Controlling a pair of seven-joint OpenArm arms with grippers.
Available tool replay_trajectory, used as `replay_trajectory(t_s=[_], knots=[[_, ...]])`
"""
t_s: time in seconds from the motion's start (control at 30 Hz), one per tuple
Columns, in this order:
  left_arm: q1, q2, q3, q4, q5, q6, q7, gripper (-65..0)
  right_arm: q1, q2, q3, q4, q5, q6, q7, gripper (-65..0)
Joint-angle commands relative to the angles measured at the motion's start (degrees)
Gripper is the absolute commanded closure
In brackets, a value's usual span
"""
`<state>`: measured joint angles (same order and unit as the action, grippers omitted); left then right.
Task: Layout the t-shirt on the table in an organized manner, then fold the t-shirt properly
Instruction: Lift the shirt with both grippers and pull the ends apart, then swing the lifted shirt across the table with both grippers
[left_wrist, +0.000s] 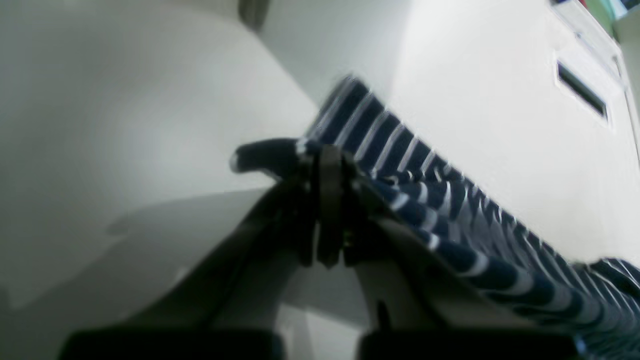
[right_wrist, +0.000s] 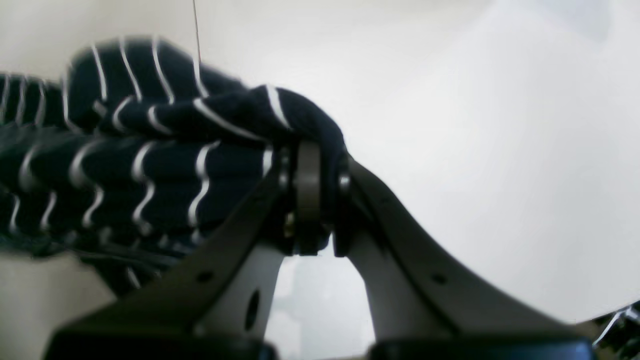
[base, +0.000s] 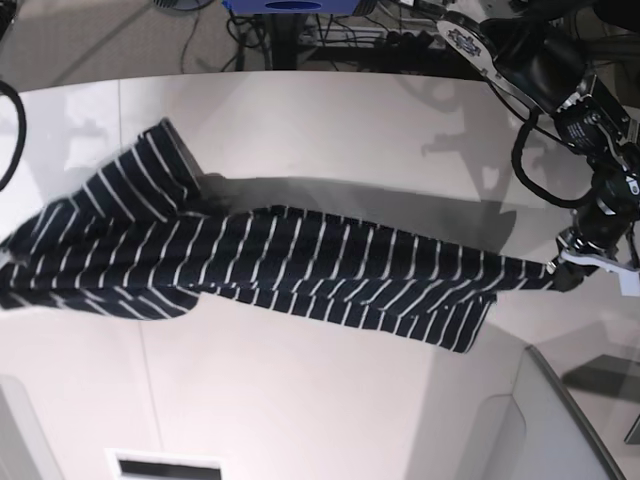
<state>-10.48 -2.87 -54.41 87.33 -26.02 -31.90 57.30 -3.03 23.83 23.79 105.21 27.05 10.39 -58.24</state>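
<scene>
Beyond the table's far edge, a blue base (base: 290, 6) stands on the floor with black cables (base: 250, 35) tangled beside it, more cables (base: 410, 38) trailing toward the far right corner.

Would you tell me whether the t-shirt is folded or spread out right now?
Neither: the t-shirt is stretched into a bunched, wrinkled band across the table, pulled taut toward the left gripper, one sleeve flaring out.

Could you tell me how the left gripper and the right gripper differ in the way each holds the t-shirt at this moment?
The left gripper pinches a thin corner of the t-shirt, with a small tip poking past it; the right gripper grips a thick, bunched wad. Cloth from the left gripper runs off taut and flat; cloth by the right gripper is wrinkled. Both are shut on the t-shirt, stretched above the table.
</scene>
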Motion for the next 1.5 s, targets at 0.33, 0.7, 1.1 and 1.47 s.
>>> replay_trajectory(t_s=[0.33,0.7,1.1,1.47], knots=[[3.67,-0.51,0.04,-2.01,-0.92,-0.14,-1.34,0.0,15.47,1.44,-19.44,-28.42,-0.63,4.86,13.36,0.0],[6.66,-0.51,0.04,-2.01,-0.92,-0.14,-1.43,0.0,32.79,0.03,-39.66,-60.59,-0.37,4.68,22.59,-31.4],[6.83,-0.69,0.04,-1.75,-0.84,-0.14,-1.43,0.0,-7.04,-9.2,-0.19,-19.19,20.03,5.04,11.25,-47.6],[6.83,-0.95,0.04,-1.83,-0.57,-0.14,-1.43,0.0,-11.96,-16.32,-0.63,-21.56,19.59,8.29,10.9,-46.7]])
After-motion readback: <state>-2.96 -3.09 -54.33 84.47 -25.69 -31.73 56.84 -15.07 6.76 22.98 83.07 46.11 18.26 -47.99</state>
